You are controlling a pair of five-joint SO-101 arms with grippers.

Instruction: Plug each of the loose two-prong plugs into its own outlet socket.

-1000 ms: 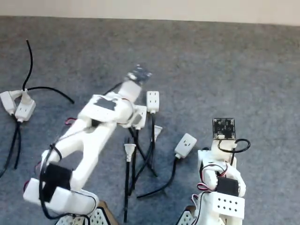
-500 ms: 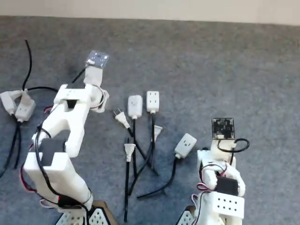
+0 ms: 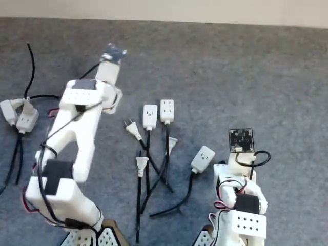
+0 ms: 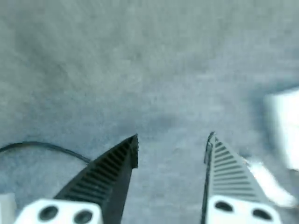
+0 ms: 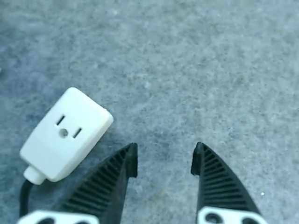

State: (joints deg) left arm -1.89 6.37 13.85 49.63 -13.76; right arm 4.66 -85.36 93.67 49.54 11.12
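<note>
The left gripper hung open, empty, over carpet. The right gripper gaped empty too, a socket just beside it.

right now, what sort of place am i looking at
Probably a robotics test bench: a grey carpet-like mat serves as the work surface, a left arm and a right arm stand side by side, and loose outlet sockets and plugs lie between them.

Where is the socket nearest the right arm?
In the high view, the socket lies on the carpet between the loose plugs and the right arm.
</note>
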